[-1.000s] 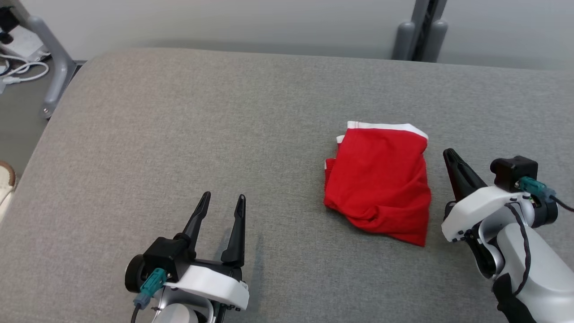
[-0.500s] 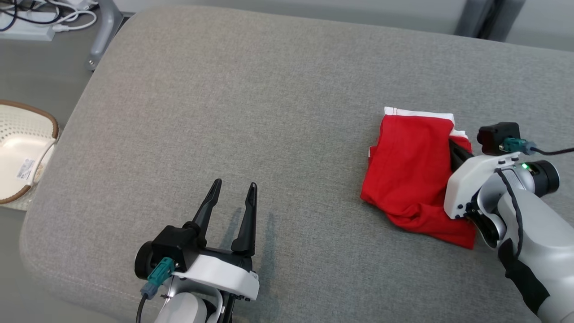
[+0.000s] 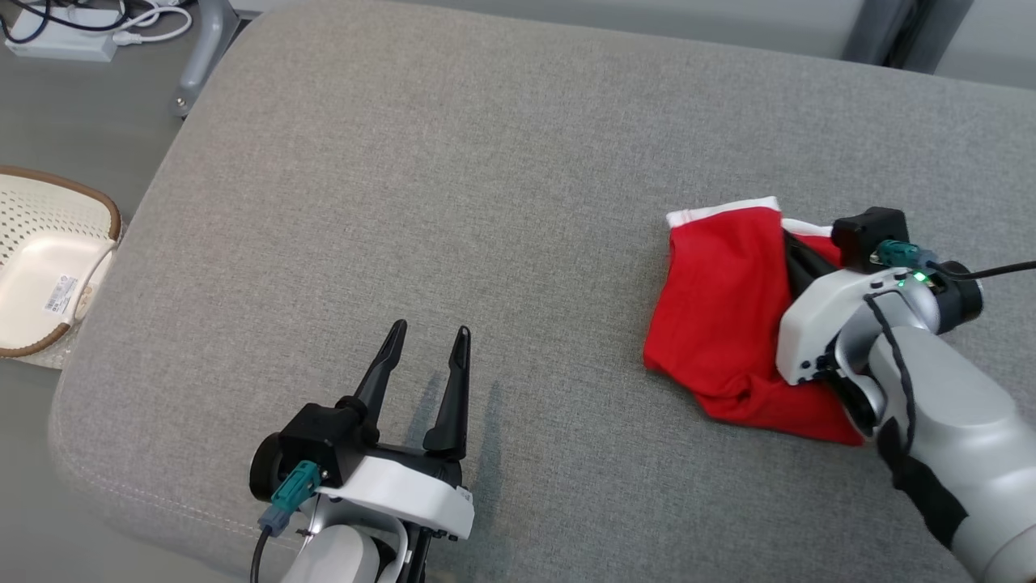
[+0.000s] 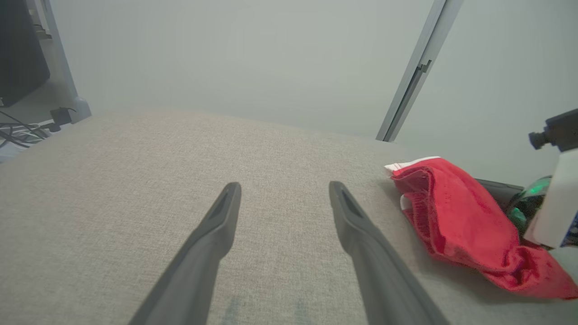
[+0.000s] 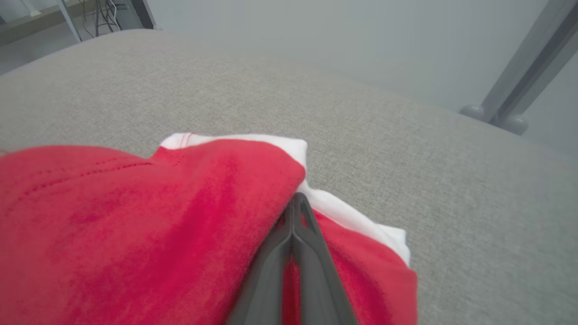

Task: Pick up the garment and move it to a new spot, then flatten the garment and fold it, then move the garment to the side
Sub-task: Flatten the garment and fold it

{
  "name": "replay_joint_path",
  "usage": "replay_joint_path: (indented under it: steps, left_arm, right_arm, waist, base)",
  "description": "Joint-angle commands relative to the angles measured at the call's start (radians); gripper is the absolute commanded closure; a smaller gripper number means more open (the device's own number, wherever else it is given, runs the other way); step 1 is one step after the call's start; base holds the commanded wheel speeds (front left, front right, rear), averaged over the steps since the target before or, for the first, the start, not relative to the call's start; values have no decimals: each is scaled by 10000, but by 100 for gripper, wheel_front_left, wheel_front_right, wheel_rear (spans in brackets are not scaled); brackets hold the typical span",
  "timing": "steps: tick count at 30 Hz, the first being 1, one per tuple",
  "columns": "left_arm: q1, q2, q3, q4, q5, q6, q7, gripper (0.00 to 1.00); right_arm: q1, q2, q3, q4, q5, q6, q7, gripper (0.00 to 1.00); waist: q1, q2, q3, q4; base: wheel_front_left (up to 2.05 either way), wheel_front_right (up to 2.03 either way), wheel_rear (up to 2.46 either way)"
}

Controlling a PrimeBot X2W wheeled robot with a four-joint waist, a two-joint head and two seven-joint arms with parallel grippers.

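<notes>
**Red garment at 3 o'clock, right jaws shut at its fold**

In the head view the red garment [image 3: 720, 312], white-banded along its far edge, lay crumpled on the grey padded bench [image 3: 486, 162] at about 3 o'clock. The right jaws reached onto it from 4 o'clock. That view showed just a short stretch of their dark fingers [image 3: 797, 259]; the white wrist housing covered the rest.

The right wrist view gave what the head view could not. There the two fingers [image 5: 293, 257] were pressed fully together, and their shared tip sat at the edge of a raised red fold, just below the white band. Whether any cloth was pinched between them could not be made out.

The left jaws stood at 6 o'clock in the head view, spread wide and holding nothing. Their fingers [image 3: 452, 389] pointed toward 12, well apart from the garment. In the left wrist view the garment [image 4: 456, 216] appeared at 3 o'clock as a low heap, partly hiding the right jaws.

The head view also took in a white perforated basket [image 3: 32, 243] at 9 o'clock, off the bench and cut by the frame edge.
</notes>
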Motion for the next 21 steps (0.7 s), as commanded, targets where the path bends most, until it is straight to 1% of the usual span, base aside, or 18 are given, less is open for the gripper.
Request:
replay_joint_path:
  steps: [1, 6, 9, 16, 17, 19, 21]
  left_arm:
    - [27, 43, 57, 51, -33, 22, -39, 0]
    - [184, 41, 122, 90, -4, -18, -39, 0]
    - [235, 41, 42, 95, -11, -42, -39, 0]
    - [421, 41, 65, 141, 17, -67, -39, 0]
    - [408, 41, 129, 150, 48, -55, -39, 0]
    - [399, 40, 162, 152, 42, -35, -39, 0]
    - [365, 43, 206, 134, 32, -21, -39, 0]
  right_arm:
    - [-46, 217, 18, 33, 96, 4, -173, 100]
    - [275, 696, 346, 135, 310, 4, -136, 100]
    - [156, 776, 585, 420, 139, 2, -165, 100]
    - [-256, 850, -154, 1475, -65, 2, -367, 100]
    - [-346, 753, -357, 1793, -262, 2, -380, 100]
    - [-472, 765, -622, 1866, -383, 2, -386, 100]
    - [-472, 858, -904, 1547, -526, 2, -389, 100]
  waist:
    - [-1, 0, -166, -43]
    - [-1, 0, -450, -117]
    - [-1, 0, -550, -89]
    - [-1, 0, -755, -60]
    - [-1, 0, -796, -83]
    - [-1, 0, -812, -113]
    - [-1, 0, -822, -169]
  base:
    - [0, 0, 0]
    - [0, 0, 0]
    - [0, 0, 0]
    - [0, 0, 0]
    - [0, 0, 0]
    - [0, 0, 0]
    - [0, 0, 0]
